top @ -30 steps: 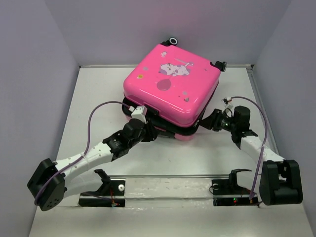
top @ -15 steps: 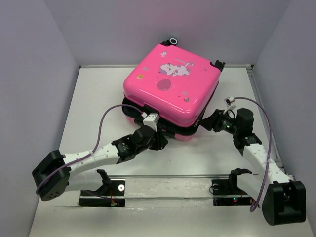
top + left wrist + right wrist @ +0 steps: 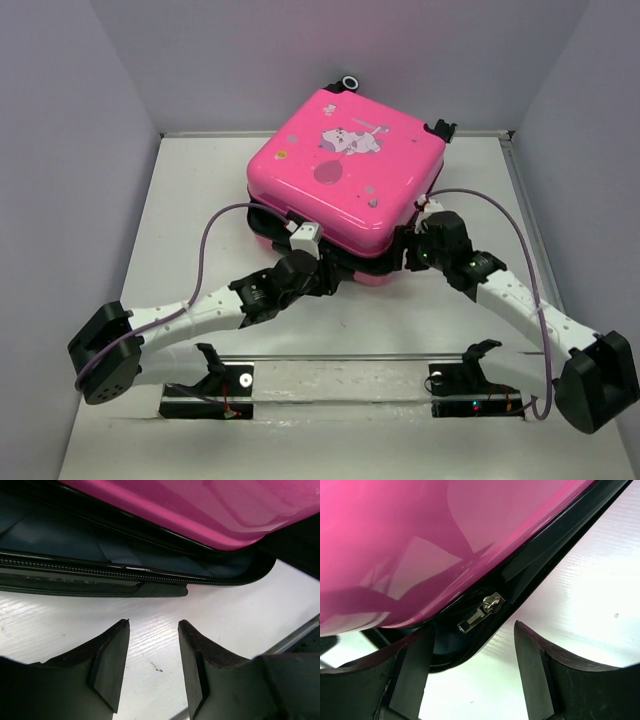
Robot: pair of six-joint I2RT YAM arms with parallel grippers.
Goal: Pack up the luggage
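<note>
The left gripper point(image 3: 153, 626) sits low over the white table point(image 3: 190, 210) at the near-left edge of the luggage point(image 3: 345, 170). Its jaws are apart with nothing between them, facing the zip track point(image 3: 100, 569). The hot-pink luggage lies flat at the far centre of the table, lid slightly ajar over the lower shell. At its near-right corner the right gripper point(image 3: 472, 630) stands open and empty, with a silver zipper pull point(image 3: 490, 604) just ahead.
</note>
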